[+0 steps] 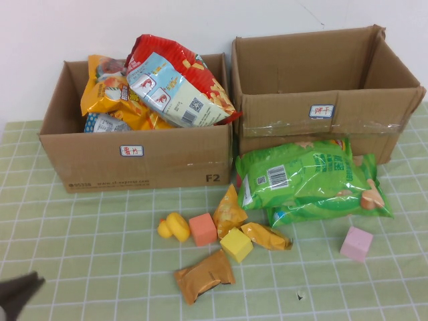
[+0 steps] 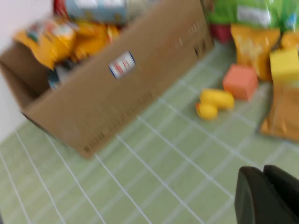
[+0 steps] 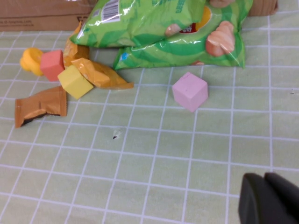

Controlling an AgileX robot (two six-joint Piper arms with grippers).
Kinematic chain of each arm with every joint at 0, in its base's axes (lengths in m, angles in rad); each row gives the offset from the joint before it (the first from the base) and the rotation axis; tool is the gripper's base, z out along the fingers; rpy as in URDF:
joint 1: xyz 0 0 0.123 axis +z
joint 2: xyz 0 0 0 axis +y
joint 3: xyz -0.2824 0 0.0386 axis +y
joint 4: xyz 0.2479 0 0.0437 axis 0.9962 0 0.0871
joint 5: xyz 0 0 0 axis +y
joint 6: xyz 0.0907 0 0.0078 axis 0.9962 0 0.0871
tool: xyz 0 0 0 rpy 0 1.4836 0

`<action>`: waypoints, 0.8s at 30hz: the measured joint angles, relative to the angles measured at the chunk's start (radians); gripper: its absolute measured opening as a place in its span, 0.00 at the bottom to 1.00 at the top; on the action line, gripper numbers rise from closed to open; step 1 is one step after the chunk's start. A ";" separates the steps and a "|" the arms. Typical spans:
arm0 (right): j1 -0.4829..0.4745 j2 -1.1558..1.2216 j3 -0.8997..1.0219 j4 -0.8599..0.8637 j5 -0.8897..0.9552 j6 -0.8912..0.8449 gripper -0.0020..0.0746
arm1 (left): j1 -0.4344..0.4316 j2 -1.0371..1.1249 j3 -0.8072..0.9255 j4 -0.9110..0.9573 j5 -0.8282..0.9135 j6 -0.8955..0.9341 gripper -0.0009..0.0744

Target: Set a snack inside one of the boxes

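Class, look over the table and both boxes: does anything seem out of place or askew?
The left box is overfilled: a red-and-blue snack bag sits tilted above its rim. The right box looks empty, and green bags lie outside against its front.

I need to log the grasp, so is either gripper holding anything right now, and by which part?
Nothing is held. The left gripper is shut and empty above bare green checked tablecloth; the right gripper is shut and empty, short of the pink cube.

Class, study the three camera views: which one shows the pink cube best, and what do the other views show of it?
The right wrist view shows the pink cube best: large, whole, alone on the mat below the green bags. The high view shows it smaller, near the right edge. The left wrist view leaves it out.
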 joint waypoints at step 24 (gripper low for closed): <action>0.000 0.000 0.001 0.001 0.003 0.000 0.03 | 0.292 -0.436 0.480 -0.005 -0.252 -0.308 0.01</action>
